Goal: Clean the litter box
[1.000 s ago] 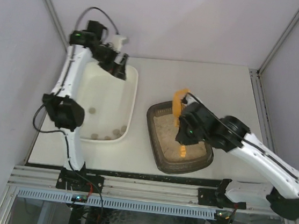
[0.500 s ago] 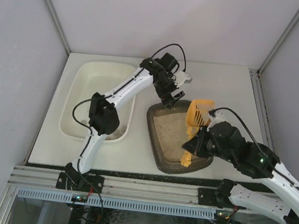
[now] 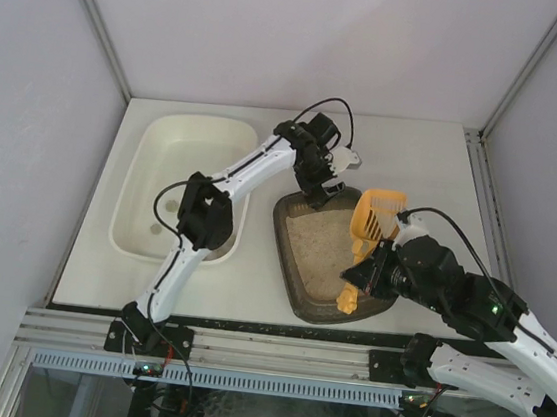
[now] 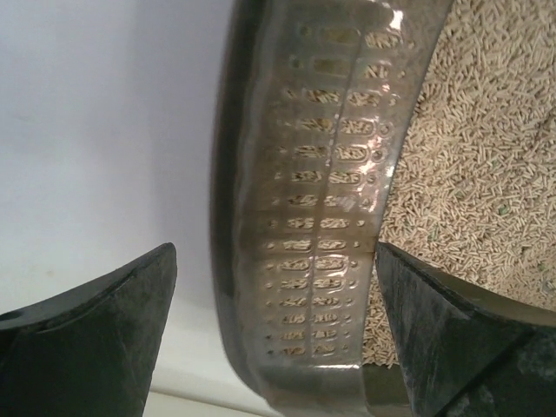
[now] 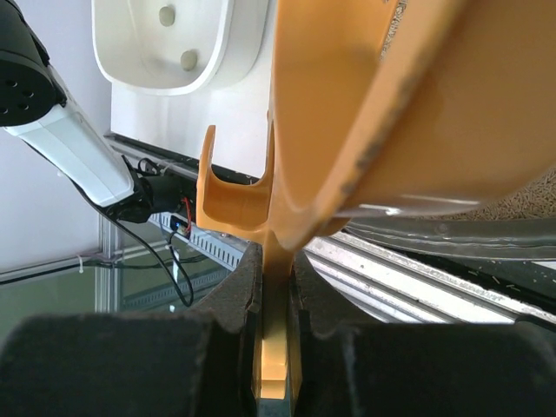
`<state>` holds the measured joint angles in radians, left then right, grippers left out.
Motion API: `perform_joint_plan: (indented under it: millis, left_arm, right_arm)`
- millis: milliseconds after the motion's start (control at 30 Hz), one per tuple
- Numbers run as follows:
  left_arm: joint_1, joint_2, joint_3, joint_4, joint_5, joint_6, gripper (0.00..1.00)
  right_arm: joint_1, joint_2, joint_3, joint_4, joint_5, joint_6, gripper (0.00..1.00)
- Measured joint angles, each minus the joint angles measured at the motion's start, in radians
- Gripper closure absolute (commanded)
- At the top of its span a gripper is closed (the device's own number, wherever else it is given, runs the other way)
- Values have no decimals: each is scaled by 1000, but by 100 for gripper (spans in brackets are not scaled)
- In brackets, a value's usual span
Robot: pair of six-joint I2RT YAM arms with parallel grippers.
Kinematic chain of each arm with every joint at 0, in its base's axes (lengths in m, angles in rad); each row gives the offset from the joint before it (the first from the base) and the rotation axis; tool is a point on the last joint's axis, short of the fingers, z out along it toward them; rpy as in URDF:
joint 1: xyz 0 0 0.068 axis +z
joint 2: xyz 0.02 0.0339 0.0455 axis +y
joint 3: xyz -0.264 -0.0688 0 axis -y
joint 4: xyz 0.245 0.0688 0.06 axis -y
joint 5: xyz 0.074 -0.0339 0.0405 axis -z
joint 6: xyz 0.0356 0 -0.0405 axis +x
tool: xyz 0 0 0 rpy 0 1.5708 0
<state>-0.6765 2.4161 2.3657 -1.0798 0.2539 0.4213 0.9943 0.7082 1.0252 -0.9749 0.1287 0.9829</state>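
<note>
The litter box (image 3: 285,247), a dark grey-brown tray of pale beige litter, sits at the table's middle. My left gripper (image 3: 323,186) is open at its far corner. In the left wrist view the left gripper (image 4: 278,343) straddles the box's rim (image 4: 321,217), one finger outside and one over the litter, neither touching it. My right gripper (image 3: 367,276) is shut on the handle of an orange slotted scoop (image 3: 372,217) over the box's right side. In the right wrist view the right gripper (image 5: 276,347) clamps the scoop (image 5: 365,104) by its thin handle.
A larger white tub (image 3: 161,135) stands left of the litter box with a few dark clumps at its near end; it also shows in the right wrist view (image 5: 165,43). The metal frame rail (image 3: 272,354) runs along the table's near edge.
My left arm has swung from the white tub across to the litter box's far corner. My right gripper has shifted right and turned the scoop, its head now at the box's far right.
</note>
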Motion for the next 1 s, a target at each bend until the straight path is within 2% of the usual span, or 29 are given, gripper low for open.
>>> perform_joint_plan:
  millis: [267,400,600,767,1000]
  left_arm:
    - [-28,56,0,-47,8,54,1]
    - [-29,76,3,-46,-2,56,16]
    - [-23,84,-8,-24,-37,6,27]
    - [10,22,-149,65,-5,-107,38]
    - [127,-100,-403,164,91,-347,37]
  right_arm:
    - [-10,-27,-34,8,2,1,100]
    - [-20,-34,-36,11,2,1,100]
    - [-53,-38,-37,12,-2,-3,100]
    - [-110,-36,-37,7,-40,-26,100]
    - [-308,45,-41,8,-246,-139,100]
